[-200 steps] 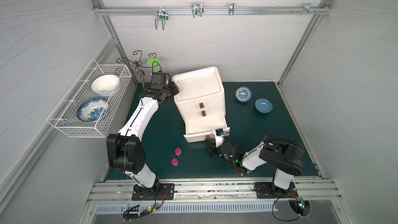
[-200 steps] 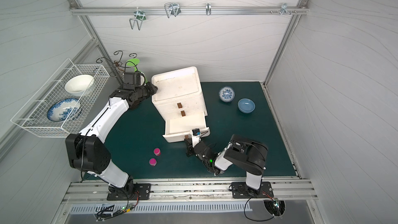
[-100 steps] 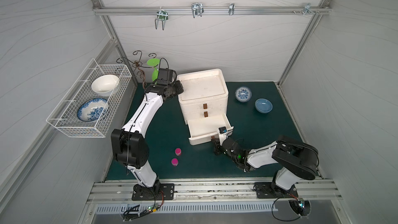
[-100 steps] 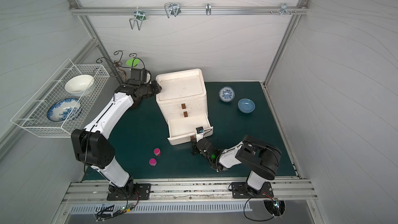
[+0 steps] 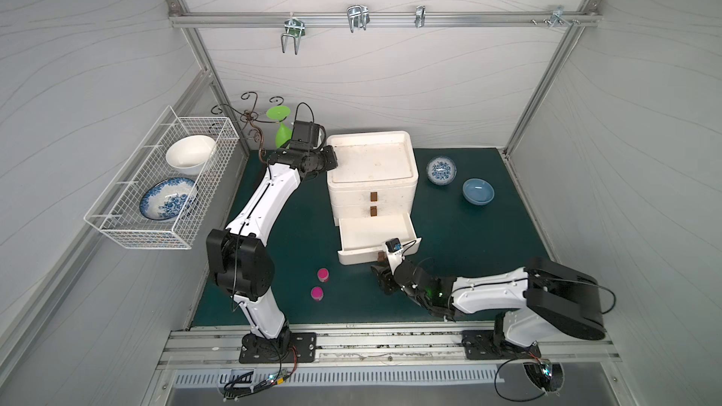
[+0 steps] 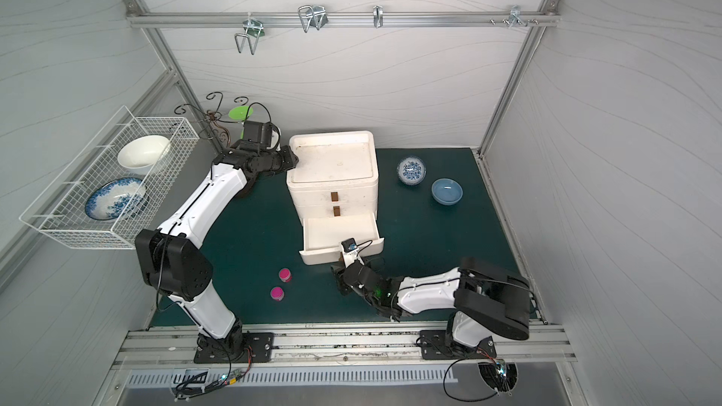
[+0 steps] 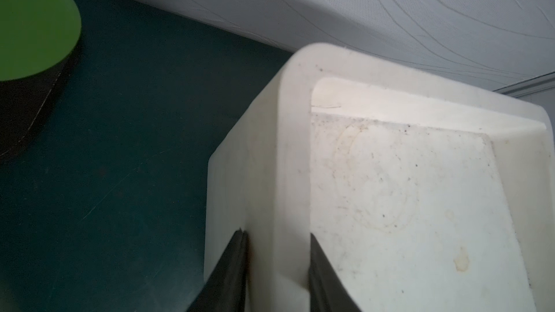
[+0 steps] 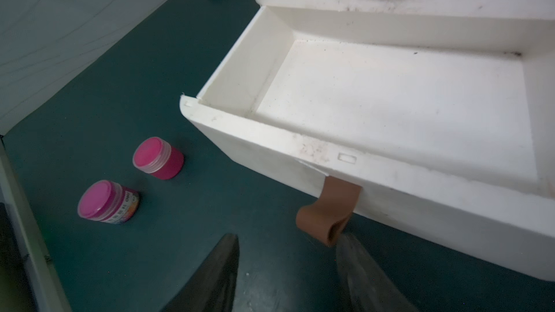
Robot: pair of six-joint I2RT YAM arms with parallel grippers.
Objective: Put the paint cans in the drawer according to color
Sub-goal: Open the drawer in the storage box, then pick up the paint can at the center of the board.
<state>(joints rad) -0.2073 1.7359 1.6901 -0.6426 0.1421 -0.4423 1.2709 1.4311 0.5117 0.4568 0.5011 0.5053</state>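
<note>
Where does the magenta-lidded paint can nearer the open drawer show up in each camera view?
Top view: the magenta-lidded paint can stands on the dark green mat, off a front corner of the pulled-out white bottom drawer.
Top view: same spot; the second magenta can stands farther from the drawer.
Left wrist: not in it.
Right wrist: the can closer to the drawer's corner.
Landmark: that drawer.

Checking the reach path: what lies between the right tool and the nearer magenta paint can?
Only bare green mat separates the right tool from the nearer magenta paint can, as both top views and the right wrist view show.
</note>
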